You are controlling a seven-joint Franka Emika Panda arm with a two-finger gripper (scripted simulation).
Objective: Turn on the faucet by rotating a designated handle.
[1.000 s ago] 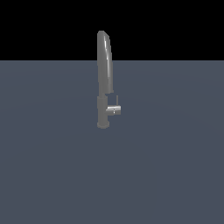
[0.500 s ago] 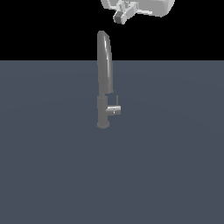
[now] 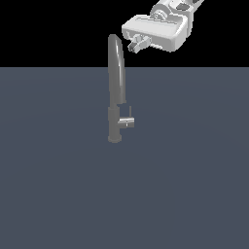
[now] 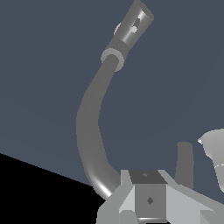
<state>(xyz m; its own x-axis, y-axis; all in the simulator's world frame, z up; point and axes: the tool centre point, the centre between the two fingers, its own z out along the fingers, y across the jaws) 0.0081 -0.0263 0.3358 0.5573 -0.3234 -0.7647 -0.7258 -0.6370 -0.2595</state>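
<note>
- The handle (image 3: 127,122) is a short shiny stub jutting from the faucet's (image 3: 115,87) base column toward the exterior view's right, with a thin pin standing up from it.
- The faucet stands upright on the flat dark grey-blue surface (image 3: 194,185), well away from its near edge and not far from its far edge; the spout arches high above the column.
- The gripper (image 3: 137,43) hangs above the handle, just beside the top of the spout on the exterior view's right, touching neither.
- Whether its fingers are apart or together, I cannot tell.
</note>
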